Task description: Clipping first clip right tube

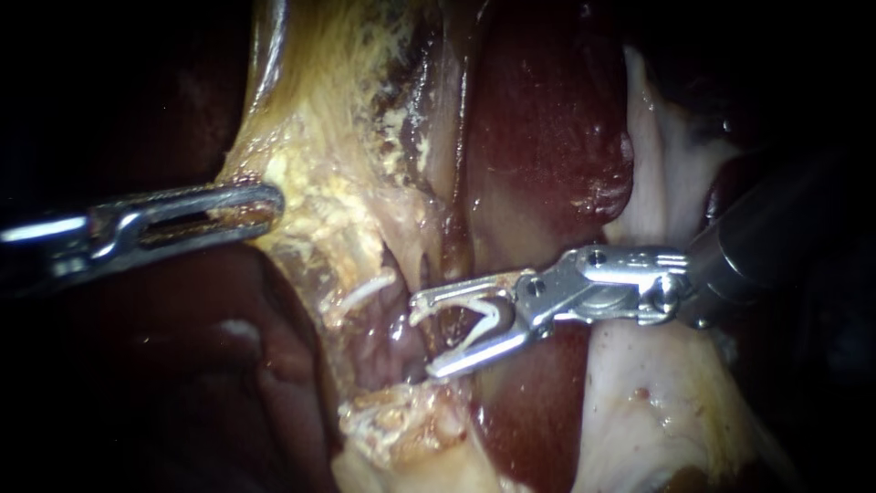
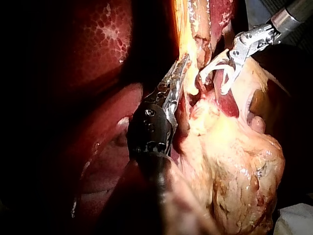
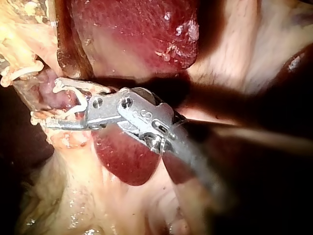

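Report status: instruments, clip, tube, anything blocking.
Left instrument shut on yellowish fatty tissue. Right instrument holds white V-shaped clip, still open, at pinkish tube. Nothing blocking.

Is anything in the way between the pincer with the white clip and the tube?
Nothing visible. The right instrument, jaws holding the clip, has its tips at the edge of the pinkish tube, with no tissue between; the tube's far side is hidden.

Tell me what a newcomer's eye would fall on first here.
The right tool near the middle of the endoscope view, its shiny jaws spread wide around a white clip. Next, the left tool resting against ragged yellowish tissue, and the dark red liver above the clip.
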{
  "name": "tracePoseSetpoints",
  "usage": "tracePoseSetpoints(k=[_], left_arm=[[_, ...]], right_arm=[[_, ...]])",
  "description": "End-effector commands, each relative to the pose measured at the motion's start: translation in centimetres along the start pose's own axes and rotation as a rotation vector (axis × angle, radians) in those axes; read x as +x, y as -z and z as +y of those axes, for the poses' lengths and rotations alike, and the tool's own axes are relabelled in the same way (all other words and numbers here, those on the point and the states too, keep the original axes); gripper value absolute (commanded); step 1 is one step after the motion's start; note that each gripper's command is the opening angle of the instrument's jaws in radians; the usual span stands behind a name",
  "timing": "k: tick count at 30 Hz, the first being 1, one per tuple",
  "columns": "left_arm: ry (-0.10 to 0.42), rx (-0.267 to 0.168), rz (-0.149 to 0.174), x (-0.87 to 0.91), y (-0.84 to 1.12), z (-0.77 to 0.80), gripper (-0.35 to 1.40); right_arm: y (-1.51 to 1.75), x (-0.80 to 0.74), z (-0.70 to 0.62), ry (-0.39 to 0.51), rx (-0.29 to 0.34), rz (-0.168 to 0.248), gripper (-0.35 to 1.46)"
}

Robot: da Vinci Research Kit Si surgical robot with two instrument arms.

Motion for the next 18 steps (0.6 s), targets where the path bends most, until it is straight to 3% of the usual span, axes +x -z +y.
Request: tracePoseSetpoints(k=[1,8,14,18], left_arm=[[0.0,-0.001,0.0,0.0,0.01,0.0,-0.35],[-0.004,0.0,-0.002,-0.02,0.04,-0.04,-0.35],[-0.007,0.001,-0.005,-0.03,0.06,-0.07,-0.35],[-0.007,0.002,-0.007,-0.03,0.07,-0.08,-0.35]], right_arm=[[0.01,-0.01,0.01,0.0,0.0,0.0,0.49],[0.13,-0.05,0.04,-0.006,0.0,-0.009,0.48],[0.08,-0.05,0.05,-0.006,-0.011,-0.056,0.5],[0.04,-0.07,0.06,-0.005,-0.013,-0.062,0.5]])
